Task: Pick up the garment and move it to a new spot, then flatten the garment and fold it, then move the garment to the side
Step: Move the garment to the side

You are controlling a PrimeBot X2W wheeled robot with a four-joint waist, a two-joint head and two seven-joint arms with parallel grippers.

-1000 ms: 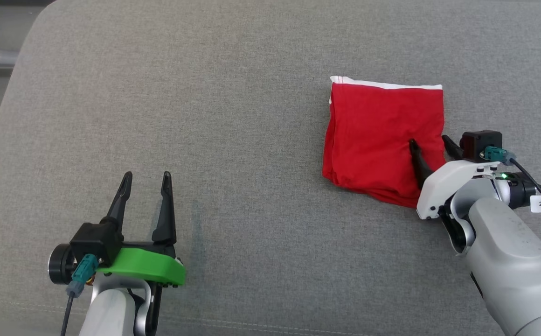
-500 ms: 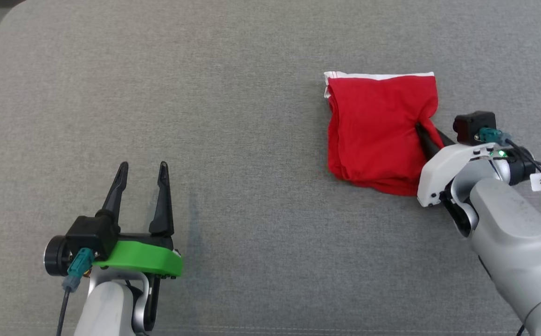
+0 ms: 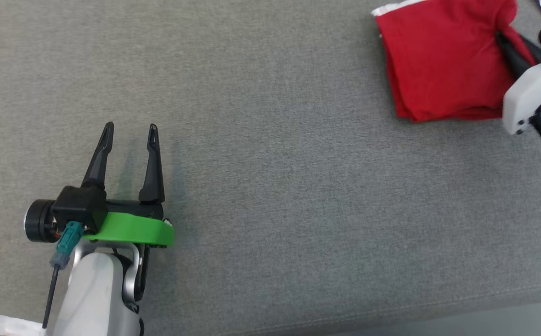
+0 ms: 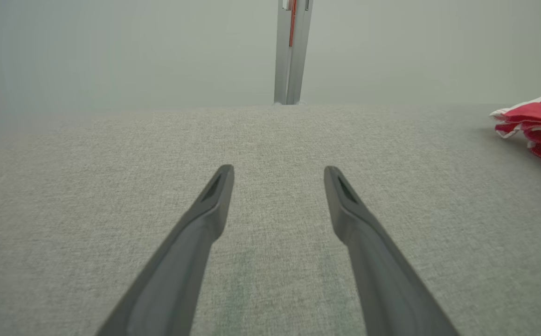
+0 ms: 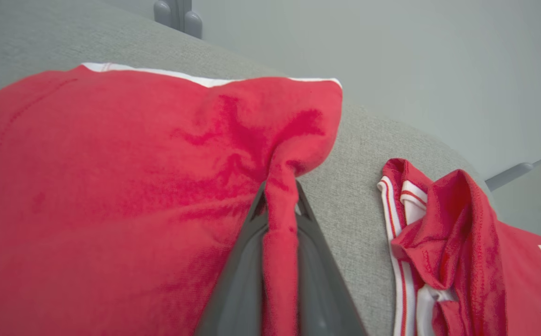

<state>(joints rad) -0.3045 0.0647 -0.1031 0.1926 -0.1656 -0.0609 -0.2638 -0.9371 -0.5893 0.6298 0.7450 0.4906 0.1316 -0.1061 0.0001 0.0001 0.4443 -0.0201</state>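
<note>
2 garments (image 3: 438,60), right hand (image 3: 508,36) pinching, left hand (image 3: 130,126) spread

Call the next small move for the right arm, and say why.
Probably slide the folded red garment a short way to the robot's right, stopping short of the striped garment. The right gripper is shut on a pinched ridge near its edge, the fold looks tidy, and bare grey cushion separates the two garments. The left gripper is open, well apart.

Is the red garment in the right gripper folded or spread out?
Folded: the red garment lies as a compact rectangle with stacked layers along its edges; the right gripper pinches a ridge of it.
</note>
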